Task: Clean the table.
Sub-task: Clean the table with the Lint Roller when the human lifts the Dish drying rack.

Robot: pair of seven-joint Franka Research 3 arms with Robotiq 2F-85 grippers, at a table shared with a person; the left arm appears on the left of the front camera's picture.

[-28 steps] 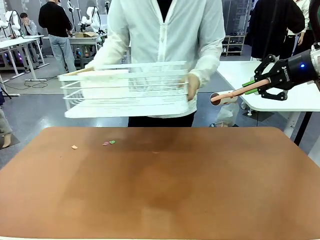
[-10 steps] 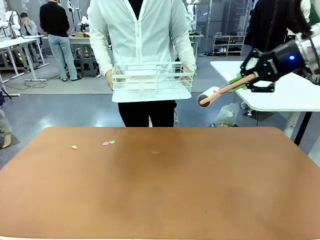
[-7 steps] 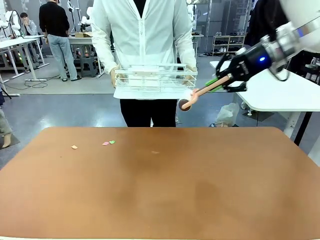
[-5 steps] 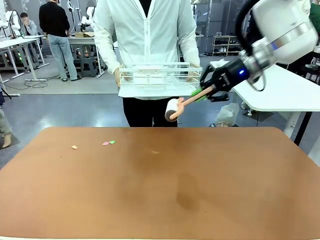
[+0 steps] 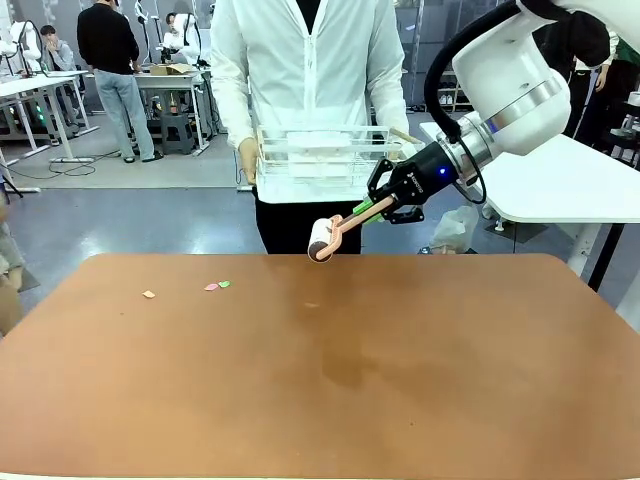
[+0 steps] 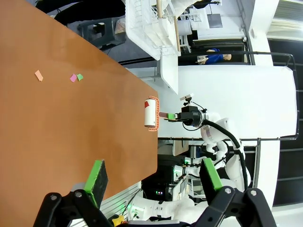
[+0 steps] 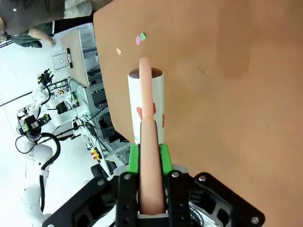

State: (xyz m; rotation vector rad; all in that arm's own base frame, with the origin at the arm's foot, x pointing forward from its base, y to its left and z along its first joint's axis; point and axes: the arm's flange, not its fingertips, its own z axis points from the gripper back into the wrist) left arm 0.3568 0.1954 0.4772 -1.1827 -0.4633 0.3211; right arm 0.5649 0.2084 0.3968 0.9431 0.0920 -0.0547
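Three small paper scraps, one orange, one pink and one green, are lying on the far left part of the bench in the front view, and they are presumably what is being targeted. The bench is being shown with its long axis running left to right across the picture and its short axis pointing away toward the person. A lint roller is being carried by its pinkish handle in the right gripper, which is clamped on it. The roller head is being held out leftward and slightly downward, just above the bench's far edge near the middle, probably so that it can be lowered and rolled toward the scraps. A white wire basket is being held clear of the bench by the person, apparently to leave the top free. In the left wrist view the left gripper is being held with its fingers spread and nothing between them, near one edge of the bench and likely out of the way. Here the bench's long axis is running roughly left to right across the picture. In the right wrist view the handle is being pinched between the green pads and is being aimed roughly toward the scraps.
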